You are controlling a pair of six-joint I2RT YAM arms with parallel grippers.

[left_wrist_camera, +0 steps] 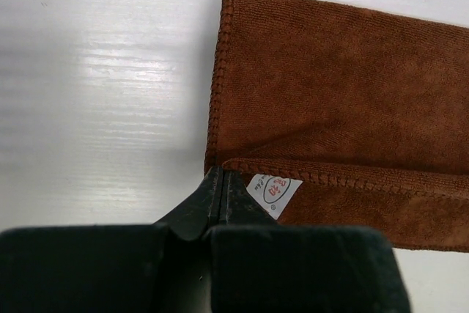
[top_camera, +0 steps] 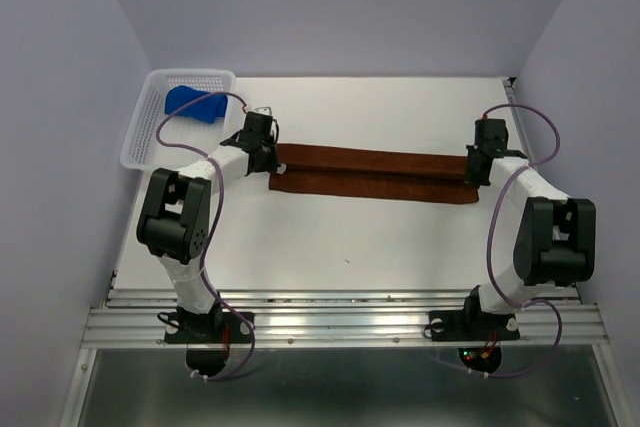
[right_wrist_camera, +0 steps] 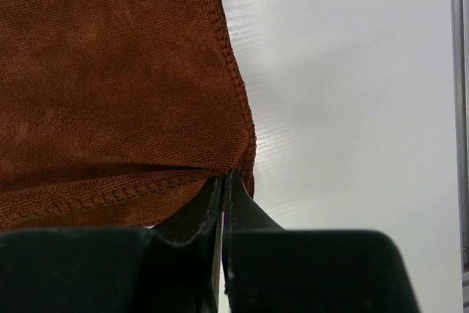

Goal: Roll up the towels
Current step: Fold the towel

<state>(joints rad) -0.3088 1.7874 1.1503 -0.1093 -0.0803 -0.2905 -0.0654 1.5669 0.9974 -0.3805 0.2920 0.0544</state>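
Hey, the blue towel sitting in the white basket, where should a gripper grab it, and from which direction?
Probably from straight above, since the walls of the basket block a sideways approach. The blue towel lies bunched up inside rather than flat, so pinch its raised hump near the middle, with the jaws closing across that ridge of cloth.

The rust-brown towel (left_wrist_camera: 337, 86) is matt, napped cloth; the table (left_wrist_camera: 95, 86) smooth, faintly glossy.

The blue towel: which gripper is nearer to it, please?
Left. The left gripper pinches the brown towel at its end beside the basket with the blue towel; the right gripper pinches the far end.
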